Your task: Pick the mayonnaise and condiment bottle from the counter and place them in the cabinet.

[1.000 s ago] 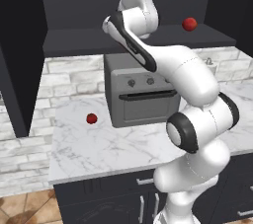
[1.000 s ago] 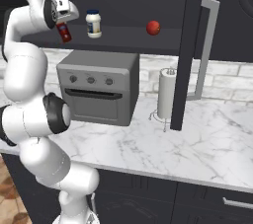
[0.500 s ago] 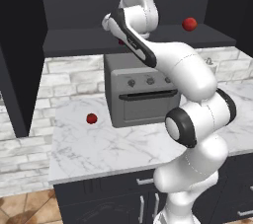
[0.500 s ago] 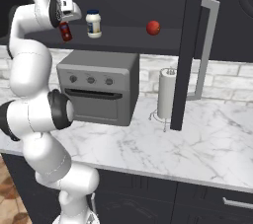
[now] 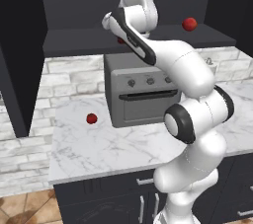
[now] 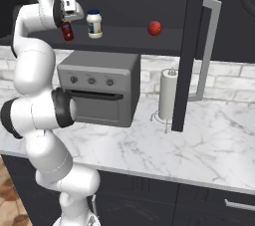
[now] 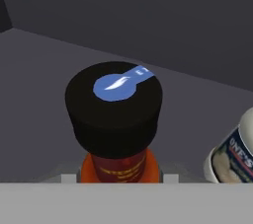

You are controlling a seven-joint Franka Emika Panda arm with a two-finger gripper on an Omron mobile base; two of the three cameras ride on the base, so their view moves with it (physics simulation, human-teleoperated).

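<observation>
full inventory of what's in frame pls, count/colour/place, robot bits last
mayonnaise: 1, white jar with dark blue lid, upright on the cabinet shelf.
condiment bottle: 1, dark red-brown with black cap, over the shelf beside the jar, in the gripper.
cabinet: 1, dark charcoal, above the counter.
tomatoes: 2, red, one on the shelf, one on the counter.
toaster oven: 1, grey, on the counter.
paper-towel roll: 1, white, right of the oven.
counter: 1, white marble.
gripper: 1, jaws shut on the bottle.
</observation>
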